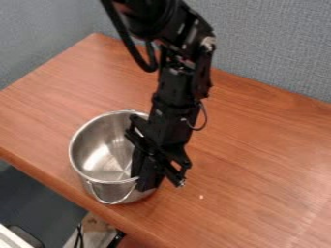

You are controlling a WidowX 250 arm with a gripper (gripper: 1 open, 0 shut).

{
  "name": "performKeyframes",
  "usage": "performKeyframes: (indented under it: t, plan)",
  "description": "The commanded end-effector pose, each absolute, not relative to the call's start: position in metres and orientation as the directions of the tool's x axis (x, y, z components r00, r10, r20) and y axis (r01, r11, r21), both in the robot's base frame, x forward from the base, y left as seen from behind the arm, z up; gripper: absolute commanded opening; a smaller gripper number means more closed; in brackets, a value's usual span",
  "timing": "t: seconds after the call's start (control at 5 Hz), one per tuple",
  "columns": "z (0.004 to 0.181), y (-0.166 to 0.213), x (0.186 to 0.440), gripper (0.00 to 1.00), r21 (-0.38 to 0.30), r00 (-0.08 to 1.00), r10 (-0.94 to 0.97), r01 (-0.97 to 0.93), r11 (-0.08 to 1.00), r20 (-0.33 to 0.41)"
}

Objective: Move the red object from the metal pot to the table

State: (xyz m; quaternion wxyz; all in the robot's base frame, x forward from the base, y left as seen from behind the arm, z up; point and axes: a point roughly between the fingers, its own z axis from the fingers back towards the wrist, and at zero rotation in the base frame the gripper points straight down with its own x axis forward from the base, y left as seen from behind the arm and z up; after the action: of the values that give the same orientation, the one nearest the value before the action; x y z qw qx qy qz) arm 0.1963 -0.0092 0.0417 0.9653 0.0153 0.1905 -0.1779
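Observation:
The metal pot (104, 155) stands near the front edge of the table (258, 145), shiny, with its visible inside showing only bare steel. The red object does not show anywhere; the arm covers the pot's right side. My black gripper (158, 174) points down at the pot's right rim, its fingers dark and overlapping the rim. I cannot make out the gap between them or anything held there.
The wood-grain tabletop stretches back and to the right of the pot. Its front edge runs close below the pot, with dark floor beyond. A grey wall stands behind the table. Black cables hang from the arm at the top.

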Motion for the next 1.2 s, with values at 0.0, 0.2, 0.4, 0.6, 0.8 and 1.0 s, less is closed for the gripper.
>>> performKeyframes:
  t: [0.0, 0.2, 0.4, 0.6, 0.8, 1.0]
  plan:
    - [0.057, 0.003, 0.195, 0.00, -0.020, 0.899, -0.315, 0.325, 0.946, -0.303]
    - [0.070, 0.009, 0.195, 0.00, -0.014, 0.910, -0.328, 0.335, 0.942, -0.252]
    - [0.080, 0.017, 0.195, 0.00, 0.000, 0.918, -0.337, 0.345, 0.939, -0.210]
    - [0.084, 0.030, 0.192, 0.00, 0.018, 0.920, -0.363, 0.370, 0.929, -0.150]
    - [0.091, 0.051, 0.184, 0.00, 0.045, 0.938, -0.334, 0.339, 0.940, -0.096]
    - [0.092, 0.048, 0.181, 0.00, 0.061, 0.948, -0.314, 0.318, 0.946, -0.058]
